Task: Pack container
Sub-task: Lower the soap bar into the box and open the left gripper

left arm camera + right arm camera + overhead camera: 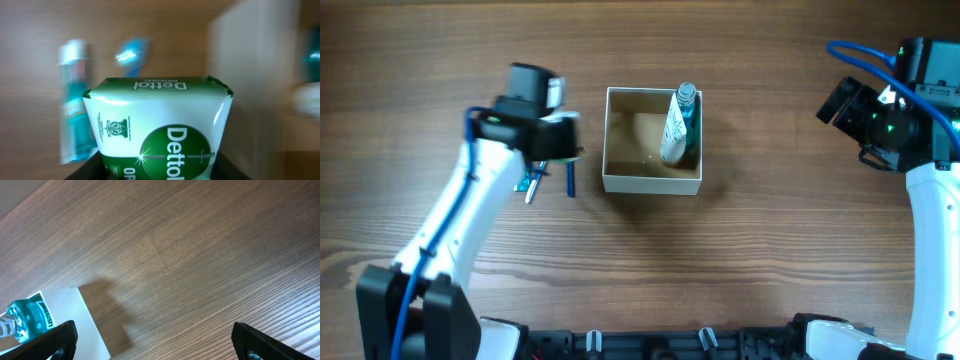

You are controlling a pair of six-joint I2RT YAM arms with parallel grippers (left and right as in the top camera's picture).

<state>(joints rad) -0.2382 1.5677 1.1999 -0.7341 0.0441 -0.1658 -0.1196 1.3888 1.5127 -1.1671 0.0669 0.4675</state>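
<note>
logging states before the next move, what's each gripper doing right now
Left gripper: closed, holding the Dettol soap pack.
Right gripper: open, holding nothing.

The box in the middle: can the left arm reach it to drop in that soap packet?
Probably yes. The left claw holds the soap packet close beside the open-topped box, and the bottle and tube fill only the side away from it.

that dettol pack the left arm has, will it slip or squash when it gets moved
The Dettol pack has a glossy wrapper with bright highlights, so it may be a little slippery. Its flat faces and crisp edges suggest a firm bar inside, probably not squashy. Being blocky, it seems unlikely to roll once set down.
</note>
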